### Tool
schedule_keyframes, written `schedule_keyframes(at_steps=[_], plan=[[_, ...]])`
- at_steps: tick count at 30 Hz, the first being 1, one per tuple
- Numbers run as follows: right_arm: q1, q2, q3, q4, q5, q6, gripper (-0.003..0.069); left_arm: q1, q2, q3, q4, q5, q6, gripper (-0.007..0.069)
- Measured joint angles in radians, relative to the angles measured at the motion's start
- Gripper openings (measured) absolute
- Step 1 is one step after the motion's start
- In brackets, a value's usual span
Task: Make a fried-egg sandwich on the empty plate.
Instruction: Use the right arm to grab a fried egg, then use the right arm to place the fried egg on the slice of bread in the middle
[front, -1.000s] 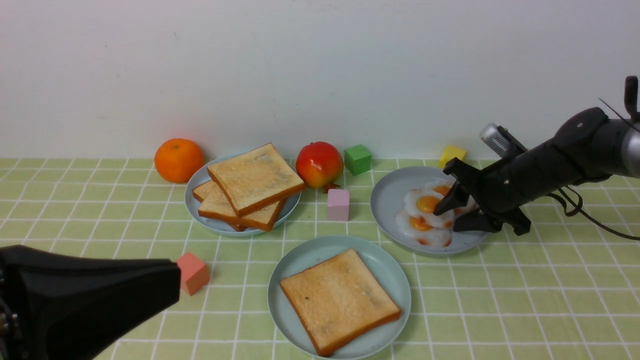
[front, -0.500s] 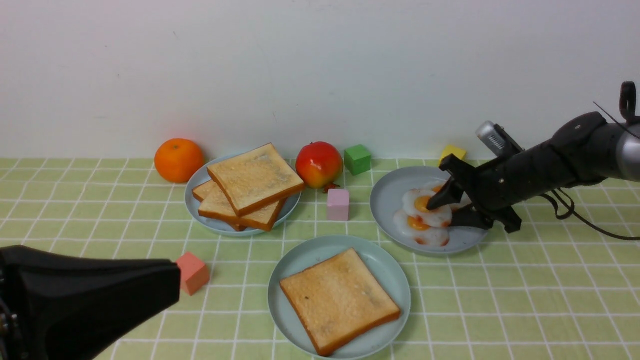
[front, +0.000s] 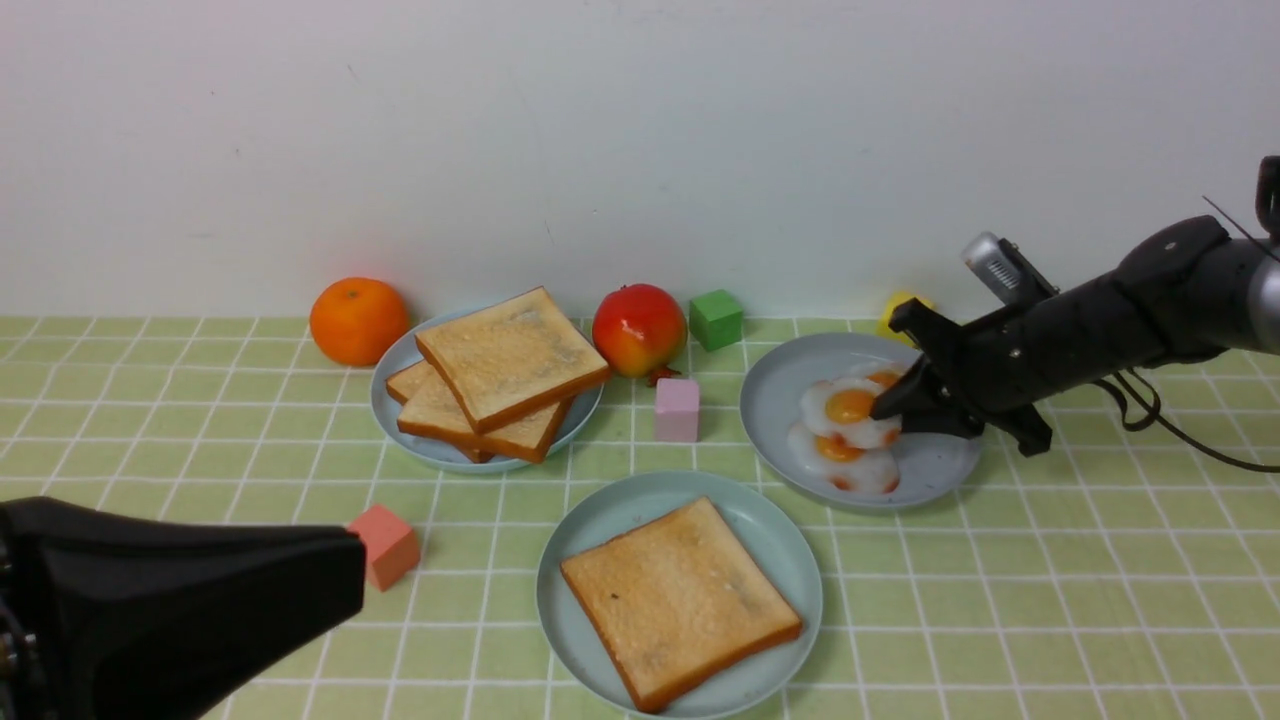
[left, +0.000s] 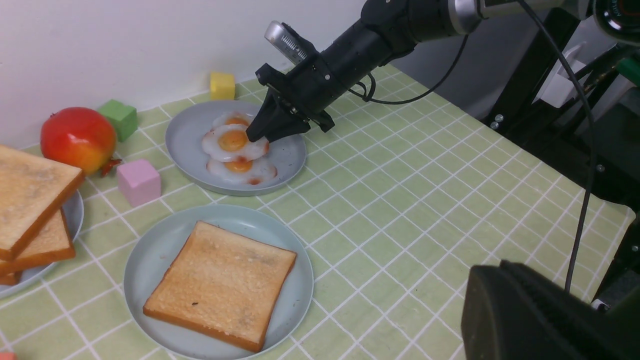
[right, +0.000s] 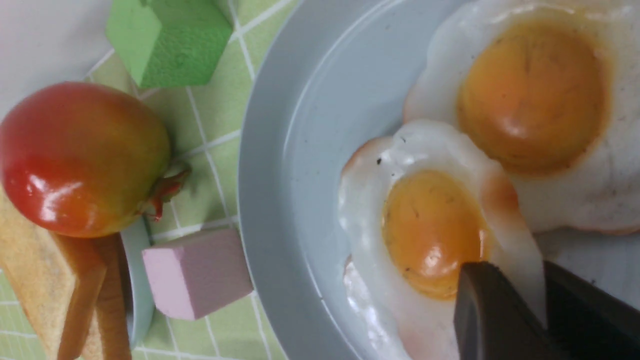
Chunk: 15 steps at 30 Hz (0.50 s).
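A pale mint-teal plate sits front centre with one golden toast slice flat on it. On a greyer-blue plate at the right lie three overlapping eggs. My right gripper reaches in from the right, shut on the white rim of the top fried egg. That rim shows pinched between the two black fingers. My left gripper hangs shut and empty over the front left of the table.
A grey-blue plate at the back left carries several stacked toast slices. An orange, a red fruit, and green, pink, yellow and salmon cubes stand around the plates.
The right gripper's jaws have come together on the top egg's edge, after standing open over the eggs. The left arm has stayed where it was.
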Motion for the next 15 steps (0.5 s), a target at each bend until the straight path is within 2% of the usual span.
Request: schedule_keyframes(at_steps=[4,10,15], plan=[[-0.008,-0.041,0.002,-0.025,0.040,-0.029,0.0077,0.000,0.000,0.000,0.005,0.011,0.000,-0.0011],[-0.007,-0.200,0.017,-0.040,0.222,-0.093,0.0074,0.000,0.000,0.000,0.023,0.027,-0.036,-0.0009],[0.057,-0.402,0.188,0.007,0.260,-0.150,0.0074,0.000,0.000,0.000,0.101,0.048,-0.098,-0.0005]])
